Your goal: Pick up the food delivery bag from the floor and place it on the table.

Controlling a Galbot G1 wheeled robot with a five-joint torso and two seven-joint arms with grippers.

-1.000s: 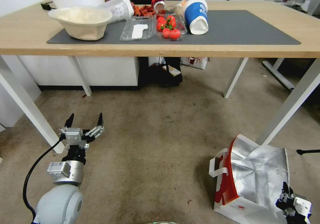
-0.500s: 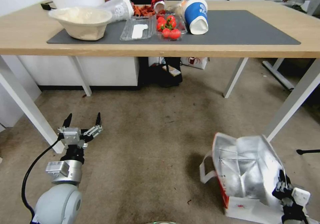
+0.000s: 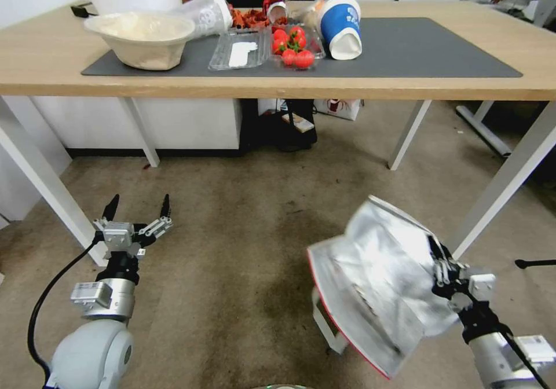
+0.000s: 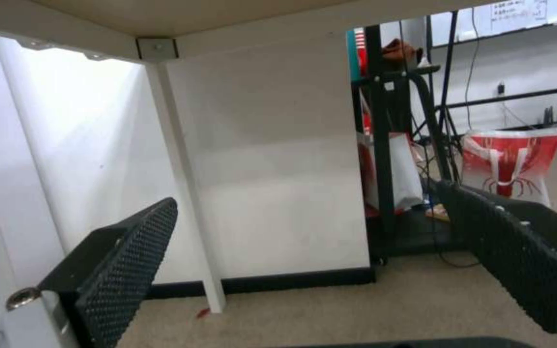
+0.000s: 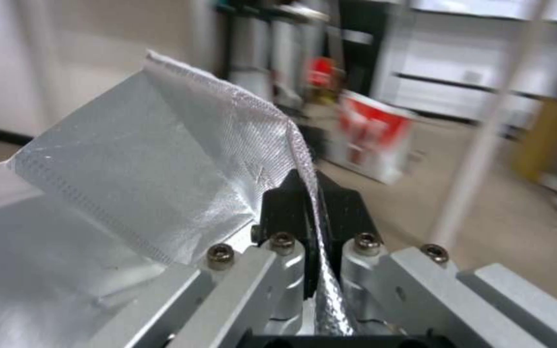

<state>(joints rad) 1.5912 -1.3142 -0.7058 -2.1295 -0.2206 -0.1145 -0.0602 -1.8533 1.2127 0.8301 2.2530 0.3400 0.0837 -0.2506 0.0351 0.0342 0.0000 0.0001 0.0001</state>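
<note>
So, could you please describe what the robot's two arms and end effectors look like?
Both arms have pale grey rounded links with silver cylindrical wrists. The left end effector has slim black fingers with dimpled pads on a silver bracket, and a black cable loops beside the arm. The right end effector matches, with hex-head bolts across its silver mount.

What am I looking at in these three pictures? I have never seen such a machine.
It is a two-armed robot. One camera sits on its head, and one on each wrist. The right gripper is shut on the foil rim of the food delivery bag, which hangs tilted above the floor; the right wrist view shows the pinch up close. The left gripper waits open, low beside a table leg. On the table lie bowls, a tray of tomatoes and a tipped blue cup.
</note>
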